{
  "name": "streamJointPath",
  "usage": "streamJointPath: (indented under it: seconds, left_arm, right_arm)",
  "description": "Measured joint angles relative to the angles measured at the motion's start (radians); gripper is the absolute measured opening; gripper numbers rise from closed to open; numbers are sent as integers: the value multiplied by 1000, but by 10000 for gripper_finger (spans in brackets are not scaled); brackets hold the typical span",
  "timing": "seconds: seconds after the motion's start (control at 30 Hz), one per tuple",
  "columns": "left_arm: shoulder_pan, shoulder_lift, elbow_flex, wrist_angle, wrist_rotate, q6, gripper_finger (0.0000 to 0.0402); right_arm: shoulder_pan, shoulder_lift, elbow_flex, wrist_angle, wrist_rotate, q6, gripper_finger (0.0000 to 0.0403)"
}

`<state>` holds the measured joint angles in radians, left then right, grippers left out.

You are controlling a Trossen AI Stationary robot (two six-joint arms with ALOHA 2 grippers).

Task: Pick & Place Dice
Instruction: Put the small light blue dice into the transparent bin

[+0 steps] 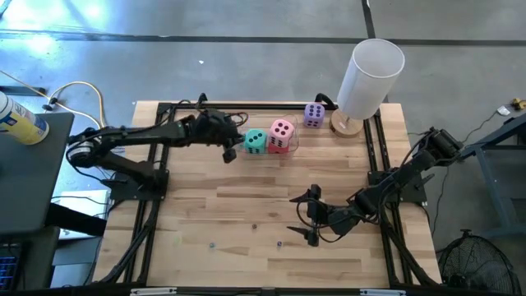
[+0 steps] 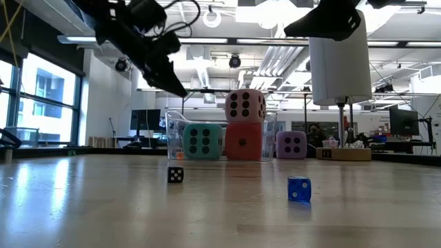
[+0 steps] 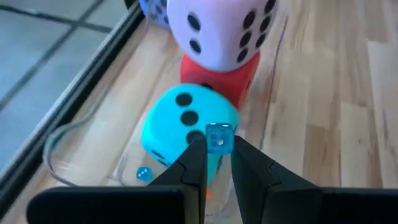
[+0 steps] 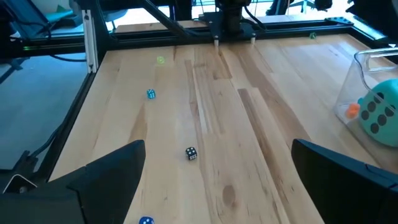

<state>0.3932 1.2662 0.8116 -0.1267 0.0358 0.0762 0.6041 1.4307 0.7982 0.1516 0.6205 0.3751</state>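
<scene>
My left gripper (image 1: 232, 151) hangs over the left end of a clear container (image 2: 172, 134), shut on a small clear-blue die (image 3: 218, 137). In the container sit a teal die (image 1: 256, 141) and a red die (image 2: 242, 142), and a pink die (image 1: 282, 131) rests on the red one. A purple die (image 1: 314, 115) stands on the table to the container's right. My right gripper (image 1: 309, 216) waits open above the table's near right part, with nothing between its fingers. My left gripper pinches the small clear-blue die by two opposite faces (image 3: 217, 142) between its two fingertips (image 3: 198, 151). The fingers slant down from the table's left. The die is lifted clear, just above the teal die (image 3: 180, 121).
A tall white cylinder (image 1: 370, 74) stands at the far right corner. Small dice lie loose on the table: a black one (image 2: 176, 174), a blue one (image 2: 298, 189), another blue one (image 4: 150, 94) and a green one (image 4: 160, 60). A small blue die (image 3: 143, 174) lies in the container.
</scene>
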Motion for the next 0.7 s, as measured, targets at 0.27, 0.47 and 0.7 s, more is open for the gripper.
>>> streamJointPath:
  seconds: [0.27, 0.47, 0.7]
  left_arm:
    - [21, 91, 0, 24, -6, 9, 64]
    - [16, 113, 0, 30, -51, 24, 71]
    - [-13, 114, 0, 23, -152, 90, 73]
  right_arm:
    - [0, 0, 0, -6, 0, 17, 396]
    - [1, 0, 0, -6, 0, 23, 396]
    - [5, 0, 0, -17, 0, 23, 396]
